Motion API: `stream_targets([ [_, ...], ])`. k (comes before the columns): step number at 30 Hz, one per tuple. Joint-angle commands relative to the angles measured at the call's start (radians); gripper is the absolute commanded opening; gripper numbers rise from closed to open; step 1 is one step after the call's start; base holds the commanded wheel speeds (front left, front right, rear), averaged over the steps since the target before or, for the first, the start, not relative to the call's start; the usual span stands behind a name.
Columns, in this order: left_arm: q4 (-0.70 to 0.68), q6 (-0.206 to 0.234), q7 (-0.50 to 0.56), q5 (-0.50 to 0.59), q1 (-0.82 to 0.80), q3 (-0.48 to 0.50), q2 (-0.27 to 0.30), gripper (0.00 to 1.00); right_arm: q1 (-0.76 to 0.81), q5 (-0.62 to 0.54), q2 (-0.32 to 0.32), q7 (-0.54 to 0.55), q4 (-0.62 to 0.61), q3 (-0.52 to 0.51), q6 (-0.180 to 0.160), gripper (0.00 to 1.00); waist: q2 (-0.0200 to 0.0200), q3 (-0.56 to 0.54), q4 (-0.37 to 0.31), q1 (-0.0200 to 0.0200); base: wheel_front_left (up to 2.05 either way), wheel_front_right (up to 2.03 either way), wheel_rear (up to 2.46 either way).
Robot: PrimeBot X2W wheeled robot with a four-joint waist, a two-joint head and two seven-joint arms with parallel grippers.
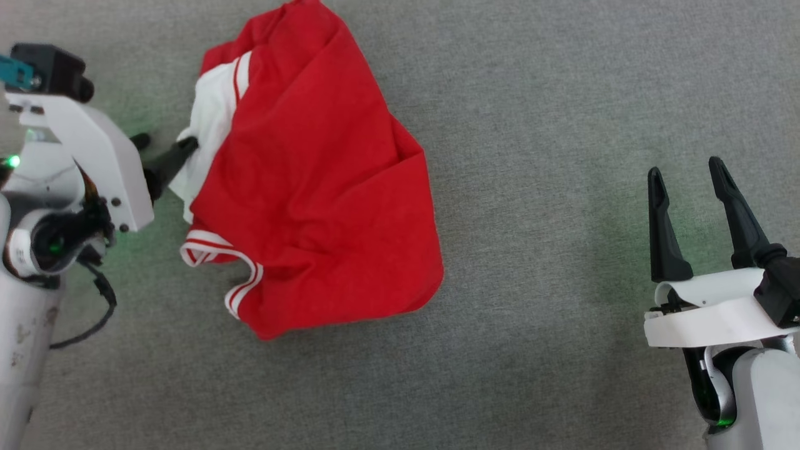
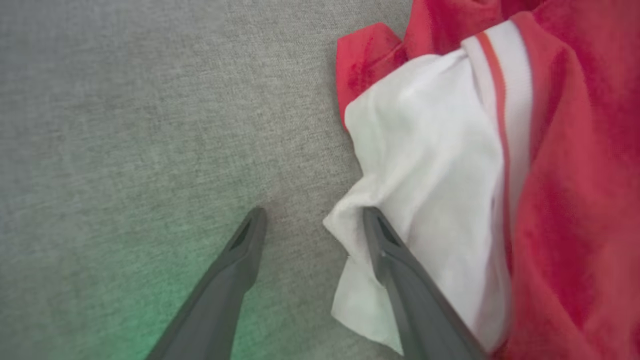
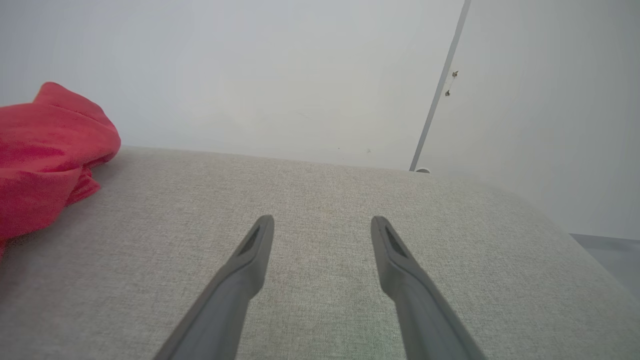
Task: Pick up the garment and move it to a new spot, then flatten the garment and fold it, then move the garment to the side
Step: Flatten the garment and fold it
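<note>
Garment (image 1: 312,187), soft red-and-white, lies crumpled; left hand (image 2: 314,214) and right hand (image 1: 685,167) gape empty.

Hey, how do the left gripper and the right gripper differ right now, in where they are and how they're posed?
The left gripper is at the white edge of the garment, one finger overlapping the cloth; the right gripper is well clear of it, over bare grey surface. In the head view the left gripper points sideways toward the garment; the right gripper points up the view. Shared: both have open jaws, holding nothing.
</note>
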Motion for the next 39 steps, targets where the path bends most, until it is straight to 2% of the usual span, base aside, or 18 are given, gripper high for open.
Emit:
stream_targets([
  [1, 0.012, 0.009, 0.016, -0.008, -0.001, -0.011, -0.011, 1.0, -0.011, -0.009, 0.001, -0.007, 0.004, 0.001, 0.0, 1.0, -0.0001, 0.009, -0.007, 0.0, 0.0, 0.0, 0.0],
  [13, -0.005, 0.059, 0.137, -0.051, 0.012, -0.056, -0.062, 0.98, -0.027, -0.015, 0.005, -0.009, 0.014, 0.001, 0.0, 1.0, -0.0001, 0.01, 0.003, 0.0, 0.0, 0.0, 0.0],
  [14, -0.008, 0.062, 0.144, -0.053, 0.014, -0.059, -0.063, 0.84, -0.028, -0.015, 0.006, -0.008, 0.015, 0.001, 0.0, 1.0, -0.0001, 0.01, 0.003, 0.0, 0.0, 0.0, 0.0],
  [15, -0.012, 0.057, 0.154, -0.057, 0.017, -0.065, -0.066, 0.39, -0.028, -0.015, 0.006, -0.009, 0.015, 0.001, 0.0, 1.0, -0.0001, 0.011, 0.004, 0.0, 0.0, 0.0, 0.0],
  [16, -0.014, 0.055, 0.155, -0.07, 0.021, -0.065, -0.077, 0.0, -0.027, -0.016, 0.006, -0.009, 0.017, 0.001, 0.0, 1.0, -0.0001, 0.011, 0.004, 0.0, 0.0, 0.0, 0.0],
  [20, -0.017, 0.045, 0.14, -0.078, 0.015, -0.057, -0.085, 0.0, -0.03, -0.014, 0.007, -0.01, 0.022, 0.004, 0.0, 1.0, -0.0001, 0.01, 0.005, 0.0, 0.0, 0.0, 0.0],
  [21, -0.01, 0.044, 0.126, -0.054, 0.003, -0.057, -0.065, 0.0, -0.031, -0.016, 0.008, -0.011, 0.024, 0.004, 0.0, 1.0, -0.0001, 0.008, 0.006, 0.0, 0.0, 0.0, 0.0],
  [26, -0.004, 0.05, 0.09, -0.033, -0.02, -0.037, -0.04, 0.0, -0.026, -0.018, 0.008, -0.013, 0.028, -0.004, 0.0, 1.0, -0.0001, -0.006, 0.011, 0.0, 0.0, 0.0, 0.0],
  [32, -0.035, 0.082, 0.062, -0.011, -0.006, -0.005, 0.004, 0.0, -0.008, -0.019, 0.005, -0.012, 0.038, -0.021, 0.0, 1.0, -0.0001, -0.044, 0.035, 0.0, 0.0, 0.0, 0.0],
  [39, -0.087, 0.14, 0.052, -0.023, 0.072, 0.051, 0.062, 0.0, 0.006, -0.026, 0.002, 0.0, 0.044, -0.036, 0.0, 1.0, -0.0001, -0.103, 0.085, 0.0, 0.0, 0.0, 0.0],
])
